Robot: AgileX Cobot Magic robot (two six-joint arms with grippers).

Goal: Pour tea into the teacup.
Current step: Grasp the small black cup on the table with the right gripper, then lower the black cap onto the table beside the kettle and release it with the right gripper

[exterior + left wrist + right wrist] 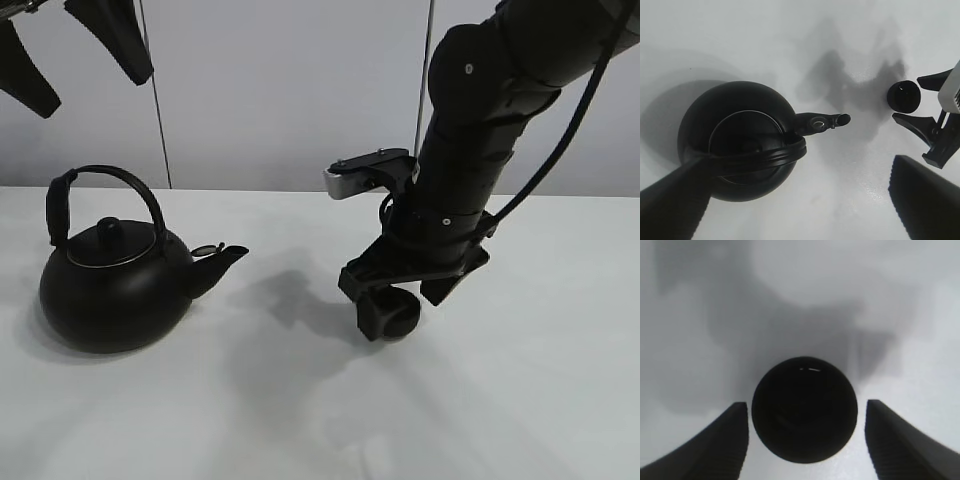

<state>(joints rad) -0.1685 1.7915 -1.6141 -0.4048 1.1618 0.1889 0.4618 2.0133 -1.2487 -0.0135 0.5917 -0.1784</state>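
Teacup [392, 318] stands on the worktop [520, 400], right of centre and well apart from the kettle [115, 290]. Right claw [400, 297] is low over the cup, jaws spread either side of it with a gap showing at each: closing, not yet gripping. Left claw [75, 50] hangs high above the kettle, spread wide and empty. Spout [228, 258] points toward the cup. Right arm is nearer the cup, left arm nearer the kettle.

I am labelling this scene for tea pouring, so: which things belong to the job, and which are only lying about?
Belongs to the job:
teacup
kettle
right tool, open around the teacup
left tool, open above the kettle

Lying about:
nothing loose visible; only the white table
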